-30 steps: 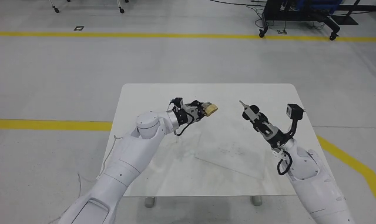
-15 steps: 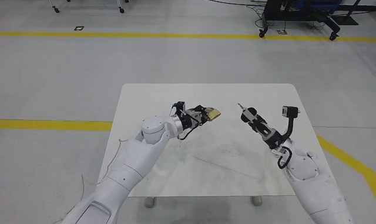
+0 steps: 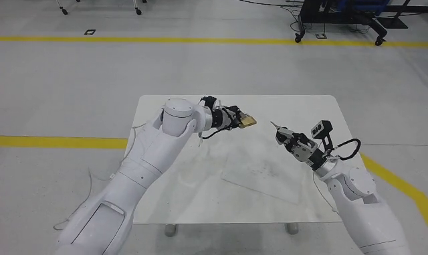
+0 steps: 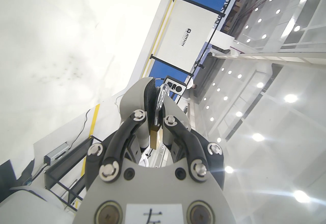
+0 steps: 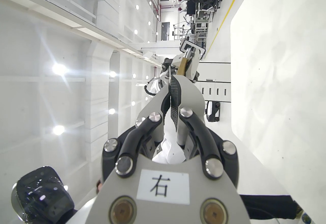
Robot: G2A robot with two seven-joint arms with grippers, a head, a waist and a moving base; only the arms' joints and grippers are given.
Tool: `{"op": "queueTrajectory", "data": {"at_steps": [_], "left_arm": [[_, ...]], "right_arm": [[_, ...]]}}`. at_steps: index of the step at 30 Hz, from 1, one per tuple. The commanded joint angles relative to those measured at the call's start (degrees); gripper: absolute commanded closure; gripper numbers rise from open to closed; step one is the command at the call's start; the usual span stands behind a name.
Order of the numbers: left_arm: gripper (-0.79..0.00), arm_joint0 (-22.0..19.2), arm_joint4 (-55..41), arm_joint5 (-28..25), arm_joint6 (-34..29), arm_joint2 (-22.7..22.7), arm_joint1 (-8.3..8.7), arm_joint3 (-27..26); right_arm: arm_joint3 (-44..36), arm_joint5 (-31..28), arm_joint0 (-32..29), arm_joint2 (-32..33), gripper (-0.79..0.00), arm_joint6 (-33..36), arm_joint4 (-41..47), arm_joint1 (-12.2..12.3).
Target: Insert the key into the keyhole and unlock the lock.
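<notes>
Our left gripper (image 3: 235, 118) is clamped on the lock (image 3: 247, 120), held above the table (image 3: 200, 195); just to its right but apart, the key (image 3: 275, 126) points its long axis back at the lock, pinched in our right gripper (image 3: 282, 132); the top view gives the gap; the right wrist view gives the alignment, slightly off, we judge.

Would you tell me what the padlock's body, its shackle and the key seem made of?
The padlock body looks like brass, dull golden-yellow. Its shackle is silvery polished metal, likely steel, glinting. The key is thin and pale, seemingly metal; too small to confirm.
</notes>
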Motion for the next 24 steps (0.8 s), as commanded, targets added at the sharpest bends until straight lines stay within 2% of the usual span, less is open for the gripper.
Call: {"op": "queueTrajectory", "data": {"at_steps": [1,12,14,17,19,24], "left_arm": [[0.0,0.19,-0.19,-0.22,0.16,-0.04,0.0,-0.07],[0.0,0.58,-0.34,-0.64,0.28,-0.02,-0.02,-0.39],[0.0,0.7,1.08,-0.32,1.78,1.07,-0.25,-0.27],[0.0,-0.12,-1.7,-0.69,2.62,1.68,-1.24,1.7],[0.0,-1.21,-2.52,-1.12,3.15,3.06,-2.15,3.07],[0.0,-3.96,-4.79,-2.22,5.71,6.55,-4.85,6.76]], "right_arm": [[0.07,-0.19,0.03,0.0,0.0,0.0,-0.19,0.0],[0.07,-0.19,0.03,0.0,0.0,0.0,-0.19,0.0],[-0.51,0.57,-0.43,-0.1,0.0,-0.08,-0.21,-0.01],[-3.21,3.01,-2.85,1.37,0.0,-0.21,-0.76,0.24],[-5.5,6.61,-4.89,2.48,0.0,0.48,0.85,0.42],[-9.49,12.13,-6.76,2.93,0.0,-3.76,0.67,0.41]]}}
